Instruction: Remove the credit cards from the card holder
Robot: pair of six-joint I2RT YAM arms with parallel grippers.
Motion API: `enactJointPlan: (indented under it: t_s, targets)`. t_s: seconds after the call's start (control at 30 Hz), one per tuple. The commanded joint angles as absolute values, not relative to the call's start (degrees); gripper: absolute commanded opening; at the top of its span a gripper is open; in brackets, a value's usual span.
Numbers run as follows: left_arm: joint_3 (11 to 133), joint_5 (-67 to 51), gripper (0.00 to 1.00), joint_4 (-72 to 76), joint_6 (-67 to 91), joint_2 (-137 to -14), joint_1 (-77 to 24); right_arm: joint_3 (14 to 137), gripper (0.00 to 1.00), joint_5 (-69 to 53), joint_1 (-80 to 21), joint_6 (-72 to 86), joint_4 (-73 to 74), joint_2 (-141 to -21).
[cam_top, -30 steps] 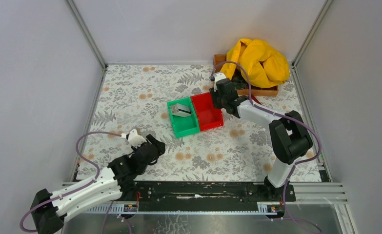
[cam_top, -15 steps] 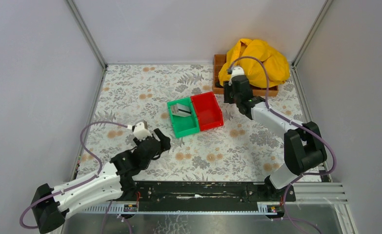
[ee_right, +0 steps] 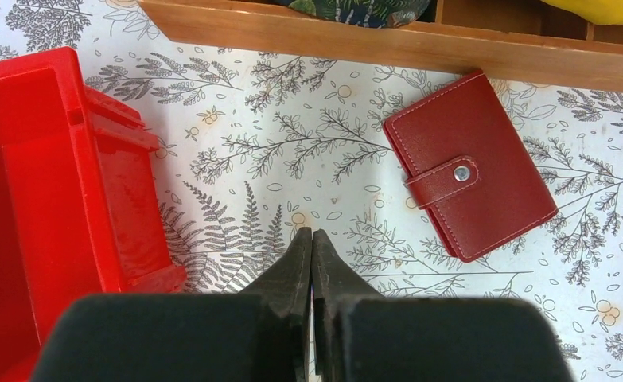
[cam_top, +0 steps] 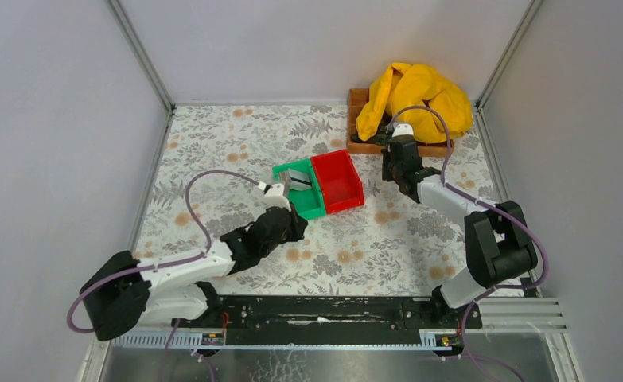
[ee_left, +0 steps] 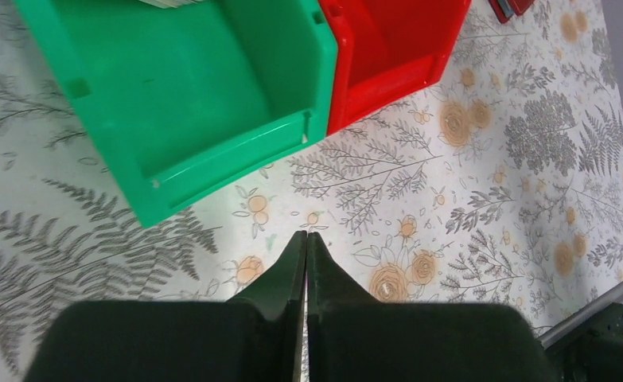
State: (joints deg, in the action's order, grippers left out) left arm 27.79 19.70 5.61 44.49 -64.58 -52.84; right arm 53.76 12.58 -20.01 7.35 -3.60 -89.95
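The card holder [ee_right: 471,167], a dark red wallet, lies flat on the floral table with its snap strap fastened, just in front of the wooden tray. My right gripper [ee_right: 312,231] is shut and empty over the table, between the red bin and the card holder and touching neither. A boxy thing, grey with a dark stripe, lies inside the green bin [cam_top: 301,208]. My left gripper [ee_left: 305,233] is shut on nothing, hovering just in front of the green bin's near wall [ee_left: 212,171]. A corner of the card holder [ee_left: 511,6] shows at the top right of the left wrist view.
The red bin [cam_top: 348,195] stands against the green bin's right side. A wooden tray [ee_right: 371,36] with a yellow cloth [cam_top: 415,99] piled on it sits at the back right. Grey walls enclose the table on three sides.
Both grippers have shut. The left arm swung right and forward, up to the green bin. The right arm moved right, away from the red bin toward the wooden tray.
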Motion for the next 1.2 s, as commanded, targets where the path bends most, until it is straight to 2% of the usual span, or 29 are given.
enactJointPlan:
  t_s: [0.0,0.2,0.57,1.17]
  targets:
    - [30.05,16.15,0.0,15.11,42.76,-69.43,-53.04,53.98,0.0,10.77,-19.46,7.83,-7.12,-90.02]
    - [32.19,16.48,0.0,16.96,42.09,-74.75,-53.01,54.93,0.0,7.15,-19.49,8.9,-7.3,-92.79]
    - [38.38,11.21,0.0,22.12,41.39,-85.81,-53.0,55.2,0.0,7.87,-19.48,8.83,-7.21,-93.87]
    - [48.38,11.52,0.0,17.98,41.22,-97.55,-52.41,54.77,0.0,7.99,-18.82,8.96,-7.91,-93.95]
